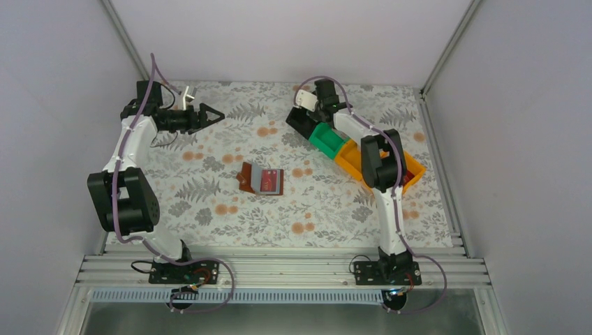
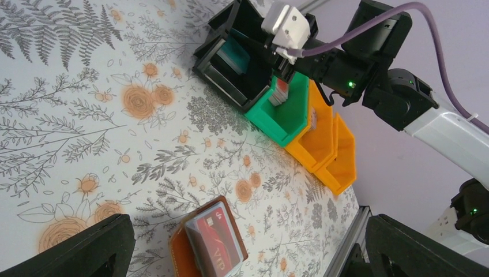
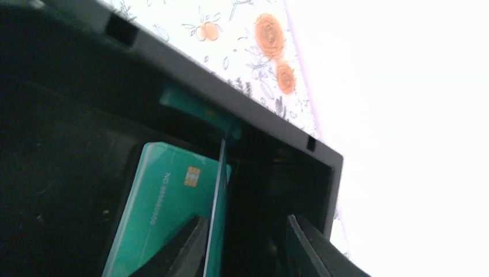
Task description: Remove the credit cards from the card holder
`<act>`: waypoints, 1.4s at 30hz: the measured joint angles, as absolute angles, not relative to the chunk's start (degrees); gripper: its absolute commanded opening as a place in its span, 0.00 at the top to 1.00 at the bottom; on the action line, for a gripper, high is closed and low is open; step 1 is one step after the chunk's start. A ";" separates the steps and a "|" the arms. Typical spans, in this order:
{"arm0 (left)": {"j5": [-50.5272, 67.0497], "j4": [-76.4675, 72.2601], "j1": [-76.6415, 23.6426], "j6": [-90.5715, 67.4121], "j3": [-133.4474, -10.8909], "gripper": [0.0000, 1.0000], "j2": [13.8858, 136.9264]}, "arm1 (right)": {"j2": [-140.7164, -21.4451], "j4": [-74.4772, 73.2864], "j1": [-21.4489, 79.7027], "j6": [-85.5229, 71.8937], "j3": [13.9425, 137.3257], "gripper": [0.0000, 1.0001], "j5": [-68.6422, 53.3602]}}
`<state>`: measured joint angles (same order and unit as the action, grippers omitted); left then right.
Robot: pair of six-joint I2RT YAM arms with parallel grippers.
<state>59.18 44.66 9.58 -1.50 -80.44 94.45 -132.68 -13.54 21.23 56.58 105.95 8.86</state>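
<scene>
The brown card holder (image 1: 246, 178) lies open in the middle of the table, with a red credit card (image 1: 271, 181) showing in its clear pocket. The left wrist view has it low in the frame, the card holder (image 2: 183, 257) with the red card (image 2: 218, 242) on top. My left gripper (image 1: 209, 115) hovers open at the far left, well away from it. My right gripper (image 3: 245, 222) reaches into the black bin (image 3: 230, 109) with its jaws apart. A teal card (image 3: 218, 208) stands edge-on against the left finger. Another teal card (image 3: 161, 202) lies flat in the bin.
A row of bins runs diagonally at the far right: black bin (image 1: 299, 124), green bin (image 1: 327, 139), orange bins (image 1: 415, 171). The right arm stretches over them. Metal rails line the table's right and near edges.
</scene>
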 measured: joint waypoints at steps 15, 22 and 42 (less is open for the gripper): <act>60.20 44.66 9.58 -1.50 -80.42 0.00 94.45 | -130.82 -15.77 20.93 56.01 105.95 0.38 4.49; 60.55 44.64 9.58 -1.45 -80.42 0.00 94.45 | -129.40 -20.12 20.86 51.46 107.33 0.39 -1.76; 61.93 44.66 9.58 -0.82 -80.31 0.00 94.45 | -140.00 -37.76 19.81 1.96 127.83 0.29 1.13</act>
<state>61.93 44.66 9.58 -0.82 -80.31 94.45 -140.00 -37.76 19.81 1.96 127.83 1.13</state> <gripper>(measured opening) 0.998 0.663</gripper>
